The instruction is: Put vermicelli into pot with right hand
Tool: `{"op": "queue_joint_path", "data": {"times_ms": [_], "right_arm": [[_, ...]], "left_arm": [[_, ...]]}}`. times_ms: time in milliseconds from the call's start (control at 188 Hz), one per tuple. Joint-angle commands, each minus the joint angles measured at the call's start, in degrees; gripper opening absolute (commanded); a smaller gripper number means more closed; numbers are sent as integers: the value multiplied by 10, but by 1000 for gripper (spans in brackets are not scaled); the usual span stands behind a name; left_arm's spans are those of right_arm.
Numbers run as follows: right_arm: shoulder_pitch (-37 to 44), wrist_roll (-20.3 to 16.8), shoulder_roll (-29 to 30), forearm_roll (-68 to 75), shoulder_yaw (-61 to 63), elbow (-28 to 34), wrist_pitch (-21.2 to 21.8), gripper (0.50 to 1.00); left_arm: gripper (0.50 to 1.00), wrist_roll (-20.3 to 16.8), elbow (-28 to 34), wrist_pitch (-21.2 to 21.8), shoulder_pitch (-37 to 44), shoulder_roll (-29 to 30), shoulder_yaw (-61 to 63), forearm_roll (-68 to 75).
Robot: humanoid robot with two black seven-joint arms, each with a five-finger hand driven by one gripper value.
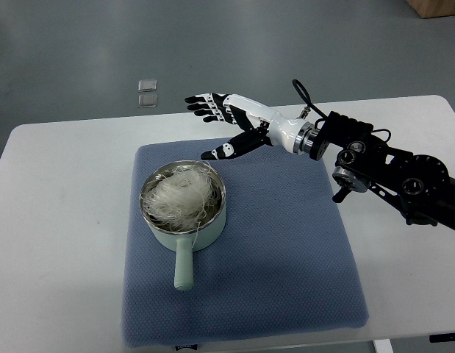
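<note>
Vermicelli (181, 197) fills the pot (184, 234) in a white tangle; right hand (226, 123) spread, empty.

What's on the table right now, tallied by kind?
Pot: 1, mint green, handle pointing toward the near edge
Vermicelli bundle: 1, inside the pot
Blue mat: 1, under the pot
Robot hand: 1, the right, open above the mat's far edge
Total: 4
</note>
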Motion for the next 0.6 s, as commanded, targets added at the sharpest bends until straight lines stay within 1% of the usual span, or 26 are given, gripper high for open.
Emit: {"op": "queue_joint_path", "data": {"times_ms": [0,27,106,266,452,521,595], "right_arm": [[-1,-25,-8,70,16,-4,4,921],[-2,-40,-8,90,21,-8,4,921],[-5,-55,-9,139,30,-22,3,921],[-14,-59,-13,249,34,-62,5,921],[-36,-59,-6,310,34,-124,5,921],[-37,-60,-6,335,33,-136,5,921],[-38,-69,-6,377,31,-140,7,921]], "left_arm": [[1000,0,0,0,0,0,0,0],[1000,0,0,0,0,0,0,0],[1000,0,0,0,0,0,0,0],[1000,0,0,0,0,0,0,0],[1000,0,0,0,0,0,0,0],[1000,0,0,0,0,0,0,0],[1000,0,0,0,0,0,0,0]]}}
